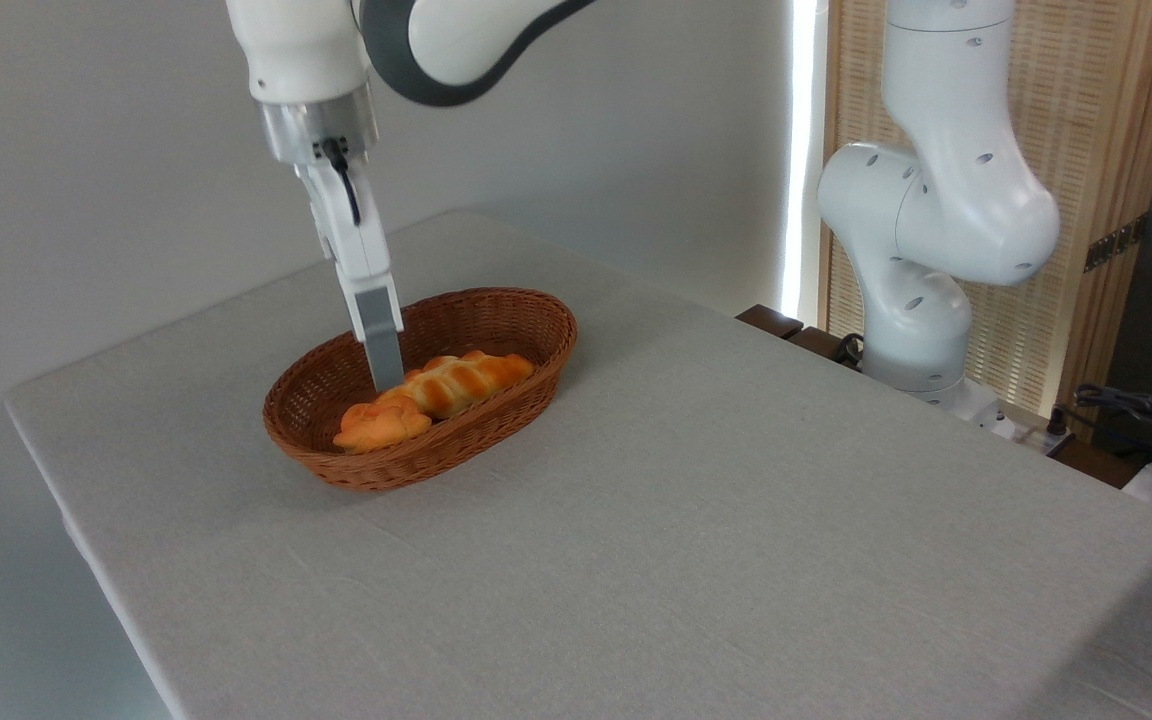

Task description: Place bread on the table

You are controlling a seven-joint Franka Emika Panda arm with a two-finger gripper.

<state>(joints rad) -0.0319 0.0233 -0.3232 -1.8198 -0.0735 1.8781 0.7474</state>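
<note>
Jaws (386, 375) hung edge-on to my camera, so I saw a single grey finger and could not tell how far apart they stood or whether they had hold of anything; the tip hung above the basket, over the bread (381, 425) and the near end of the braided loaf (466, 382). That bread lay at the front-left end of the basket (536, 340), touching the loaf, not yet on the worktop (736, 520). I judged it light and soft, with a lumpy knotted top that would give under pressure, so I would have pinched it gently across its rounded sides rather than on the knots. It looked nearly round, with only a slight long axis running left to right, roughly in line with the loaf, which pointed up towards the basket's far right end. The wicker rim stood close around it, leaving little room for a finger on the near side.
</note>
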